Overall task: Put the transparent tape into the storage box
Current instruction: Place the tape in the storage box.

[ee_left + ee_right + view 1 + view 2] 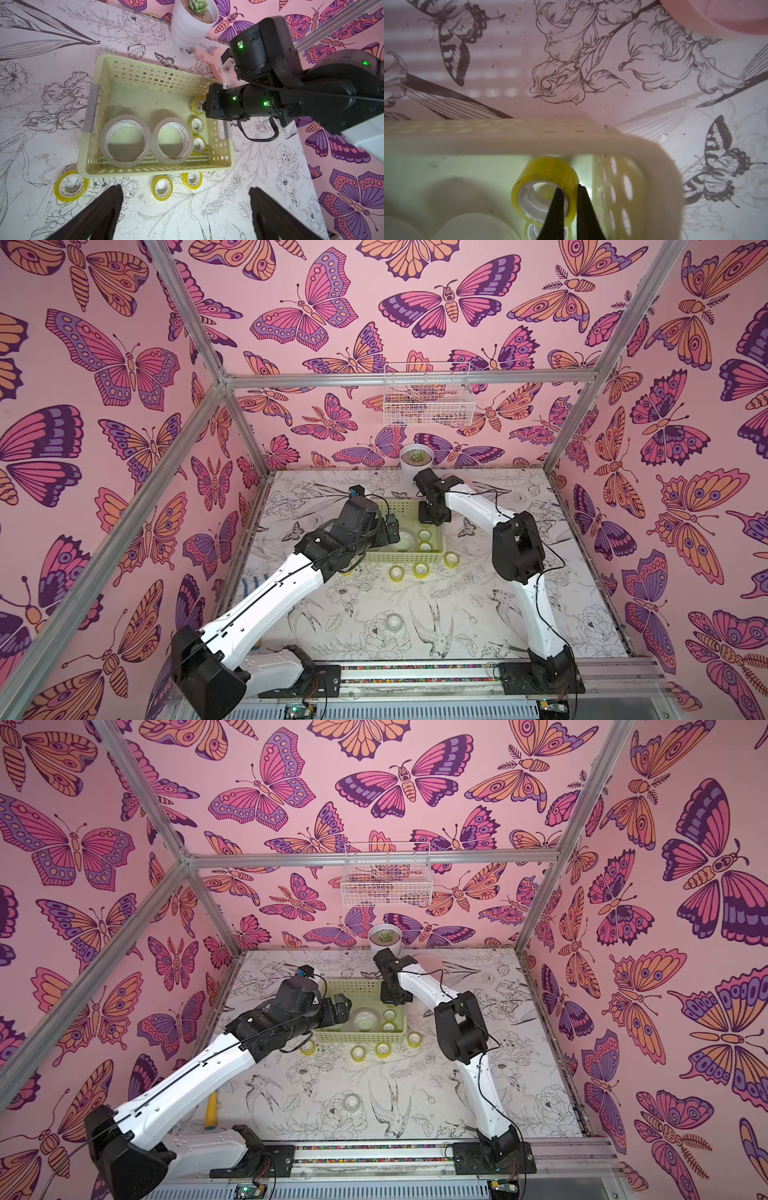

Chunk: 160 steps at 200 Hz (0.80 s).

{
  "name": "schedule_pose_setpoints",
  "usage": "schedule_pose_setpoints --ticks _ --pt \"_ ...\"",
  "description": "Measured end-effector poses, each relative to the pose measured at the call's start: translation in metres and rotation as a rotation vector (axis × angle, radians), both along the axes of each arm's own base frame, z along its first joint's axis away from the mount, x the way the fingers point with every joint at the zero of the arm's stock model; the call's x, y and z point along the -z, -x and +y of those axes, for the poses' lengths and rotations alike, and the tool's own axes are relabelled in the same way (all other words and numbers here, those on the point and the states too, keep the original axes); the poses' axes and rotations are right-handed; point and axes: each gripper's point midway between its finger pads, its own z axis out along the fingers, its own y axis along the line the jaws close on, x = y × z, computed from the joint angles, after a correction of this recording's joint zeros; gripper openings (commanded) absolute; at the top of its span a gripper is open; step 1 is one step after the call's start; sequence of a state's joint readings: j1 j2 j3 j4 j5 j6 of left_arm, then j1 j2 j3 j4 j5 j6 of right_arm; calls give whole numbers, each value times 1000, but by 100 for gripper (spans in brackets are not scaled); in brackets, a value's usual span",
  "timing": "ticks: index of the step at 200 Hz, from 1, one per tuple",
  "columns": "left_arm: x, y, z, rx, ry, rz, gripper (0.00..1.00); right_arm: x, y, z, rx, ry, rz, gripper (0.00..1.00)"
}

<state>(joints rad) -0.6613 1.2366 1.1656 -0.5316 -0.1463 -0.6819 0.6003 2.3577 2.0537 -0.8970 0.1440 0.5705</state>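
Observation:
The storage box (94,133), a pale yellow-green perforated basket, sits mid-table in both top views (436,558). Inside lie two wide colourless tape rolls (125,141) (173,140) and two small yellow ones (196,124). My right gripper (569,189) is shut on the wall of another yellow roll (542,172), one finger in its core, low in the box's far right corner. My left gripper (185,189) hangs open and empty near the box's front side. Yellow rolls (71,188) (162,188) (192,179) lie before the box. A small colourless roll (393,621) lies nearer the front.
A white pot with a succulent (417,458) stands at the back edge, behind the box. A white wire basket (428,402) hangs on the back wall. A pink dish (428,961) lies beside the right arm. A yellow-handled tool (212,1108) lies at the front left.

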Motion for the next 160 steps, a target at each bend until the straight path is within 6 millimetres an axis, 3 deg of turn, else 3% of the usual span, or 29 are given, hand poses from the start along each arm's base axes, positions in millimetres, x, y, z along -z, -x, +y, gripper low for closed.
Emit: schedule_pose_setpoints --ticks 43,78,106,160 --pt "-3 2 1 -2 8 -6 100 14 -3 -1 13 20 11 8" --pt "-2 2 2 -2 7 -5 100 13 -4 1 16 15 8 26" --pt "-2 2 2 -2 7 -5 100 13 -3 1 21 12 8 31" --pt "-2 2 2 -2 7 -4 100 5 -4 2 27 -1 -2 33"
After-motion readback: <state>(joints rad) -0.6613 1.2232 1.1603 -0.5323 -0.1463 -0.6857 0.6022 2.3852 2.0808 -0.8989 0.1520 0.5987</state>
